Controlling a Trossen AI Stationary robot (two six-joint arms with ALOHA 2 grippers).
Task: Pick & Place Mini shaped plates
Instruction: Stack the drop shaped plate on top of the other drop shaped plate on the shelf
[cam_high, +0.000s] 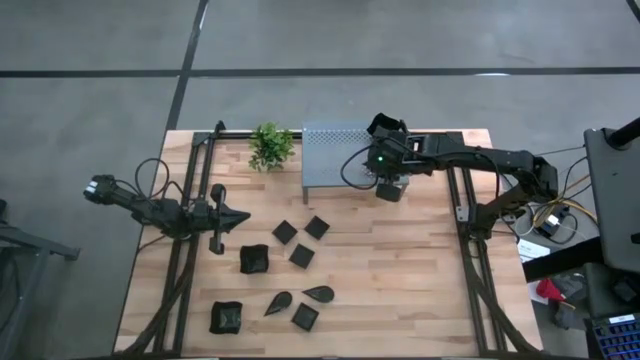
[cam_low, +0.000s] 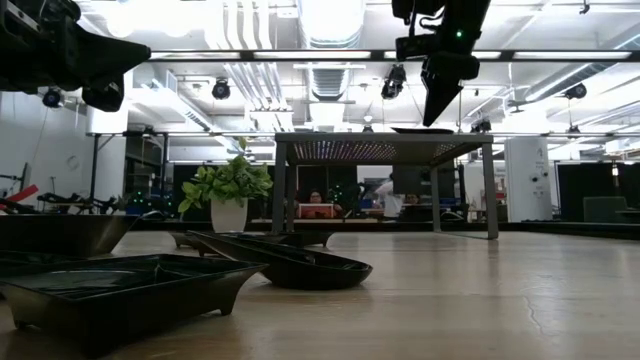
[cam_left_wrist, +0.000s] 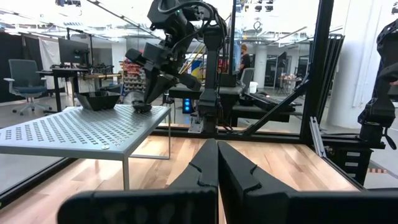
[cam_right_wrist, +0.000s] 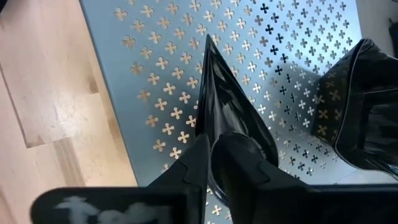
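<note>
So far two plates are up on the shelf (cam_high: 335, 150): a deep one (cam_right_wrist: 367, 106) and the leaf plate (cam_right_wrist: 227, 112) my right gripper (cam_right_wrist: 214, 163) pinches. Eight more sit on the table (cam_high: 400, 270) around 7 o'clock; left gripper (cam_left_wrist: 217, 163) closed, idle.

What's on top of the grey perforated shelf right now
On the shelf lie a teardrop plate, under the right gripper, and a deeper wavy-rimmed dish. The gripper hides the teardrop's rounded end.
</note>
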